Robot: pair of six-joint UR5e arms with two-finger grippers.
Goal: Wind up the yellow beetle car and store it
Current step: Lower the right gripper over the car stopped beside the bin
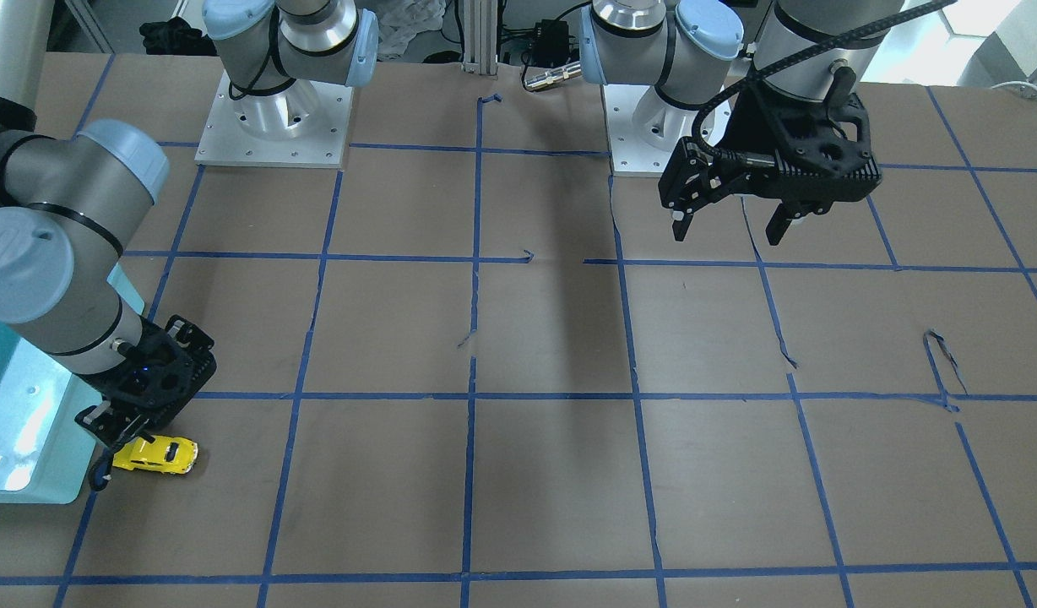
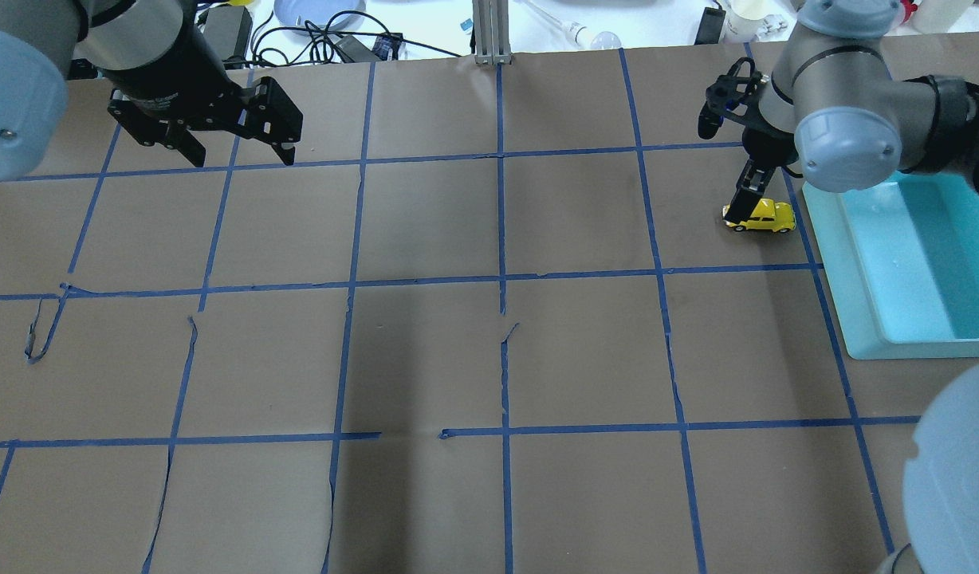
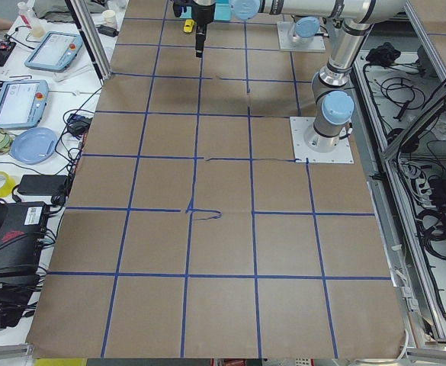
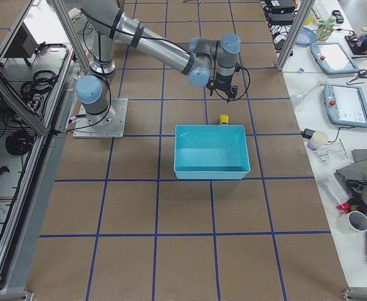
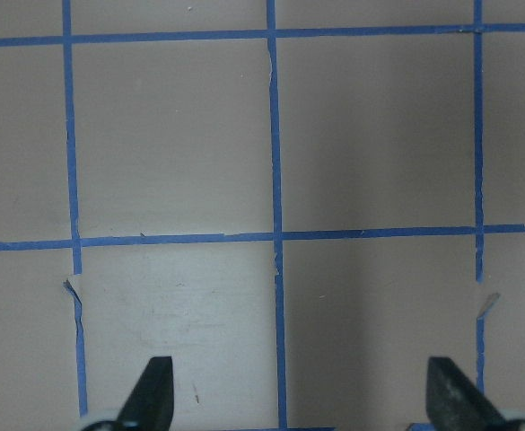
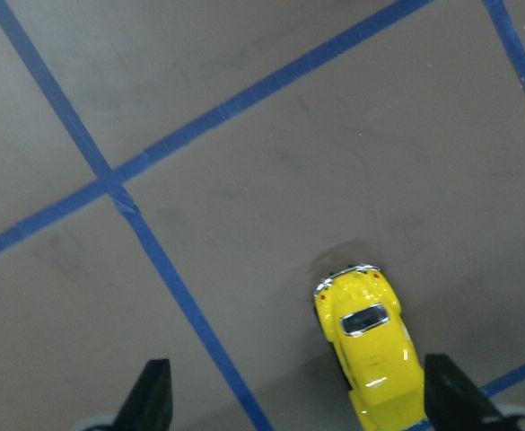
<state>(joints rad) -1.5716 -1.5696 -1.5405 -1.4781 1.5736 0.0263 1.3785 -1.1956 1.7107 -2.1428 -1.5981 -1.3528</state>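
Right gripper (image 6: 298, 382) hovers, fingers spread wide, over the yellow beetle car (image 2: 760, 216) parked just outside the teal bin (image 2: 896, 347); left gripper (image 5: 300, 377) gapes idle, far from the bin; winding and storing look undone

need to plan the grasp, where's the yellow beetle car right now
Overhead view, far right: the yellow beetle car stands just left of the teal bin, under the open right claw.

Brown paper-covered table (image 2: 426, 359) under a blue tape grid (image 2: 501, 277), cluttered white bench (image 3: 70, 84) alongside.
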